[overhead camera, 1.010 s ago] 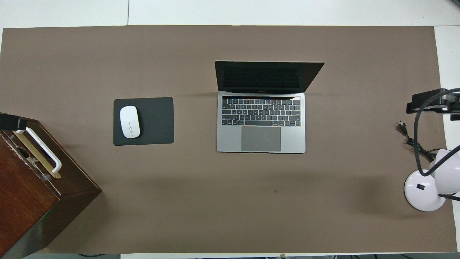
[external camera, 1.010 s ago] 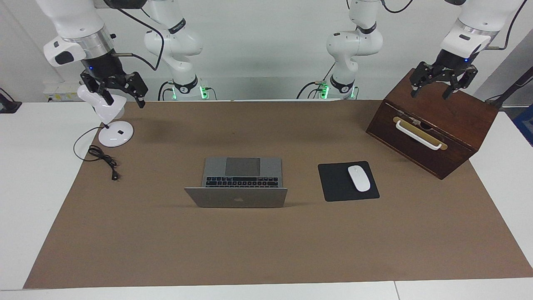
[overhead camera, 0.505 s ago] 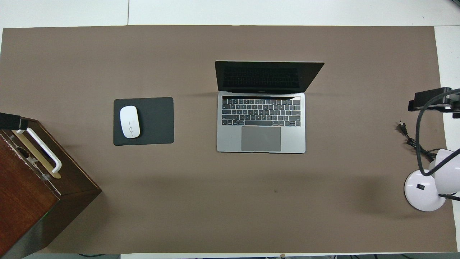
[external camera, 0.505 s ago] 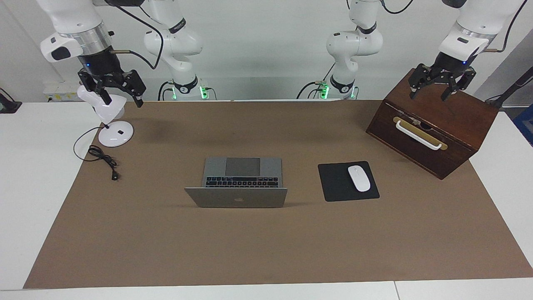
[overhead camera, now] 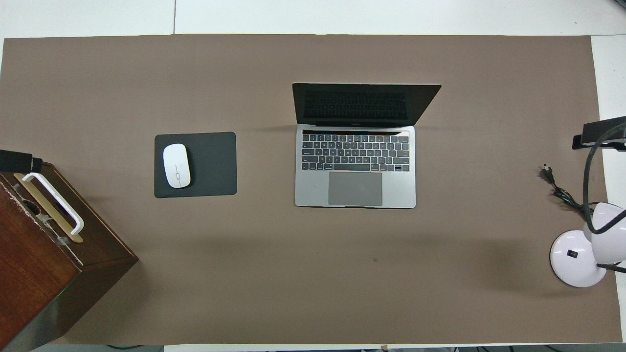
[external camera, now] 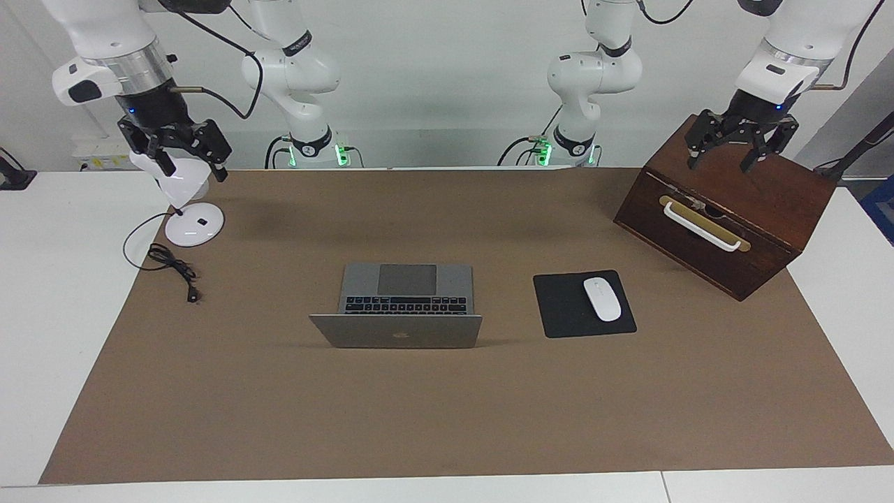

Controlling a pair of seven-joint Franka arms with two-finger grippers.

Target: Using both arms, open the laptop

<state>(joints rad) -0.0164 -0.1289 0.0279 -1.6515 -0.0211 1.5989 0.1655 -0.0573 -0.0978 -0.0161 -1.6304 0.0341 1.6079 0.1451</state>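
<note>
While both arms hang raised at the robots' edge of the table, worth reading the layout outward from the grippers.

Left gripper (external camera: 721,157): up over the top of the dark brown wooden box with the white handle (external camera: 761,202), claws pointing down, fingers spread wide, nothing between them. Only its black tip visible in the overhead view.

Right gripper (external camera: 195,168): up over the small white desk lamp with the round base (external camera: 194,225), wrist tilted slightly toward the table middle, fingers likewise apart and holding nothing. No contact with the lamp that can be made out.

From either gripper, down and toward the middle of the brown table mat (external camera: 447,405), well apart from both: thin silver-grey metal laptop (external camera: 406,286). Long axis running from one arm's end of the table to the other, hinge line parallel to that. Trackpad edge turned toward the robots, lid (external camera: 397,332) at the edge away from them, already raised and leaning back, dark screen facing the arms. Closer to the right gripper than to the left, judging by both views.

Between laptop and left gripper, beside the laptop: black square mouse pad (external camera: 566,307) carrying a white mouse (external camera: 602,299).

Judged from this: opening apparently done, both grippers parked and waiting. Should the lid need more tilt, shorter reach from the right gripper, inward and down along that long axis.
</note>
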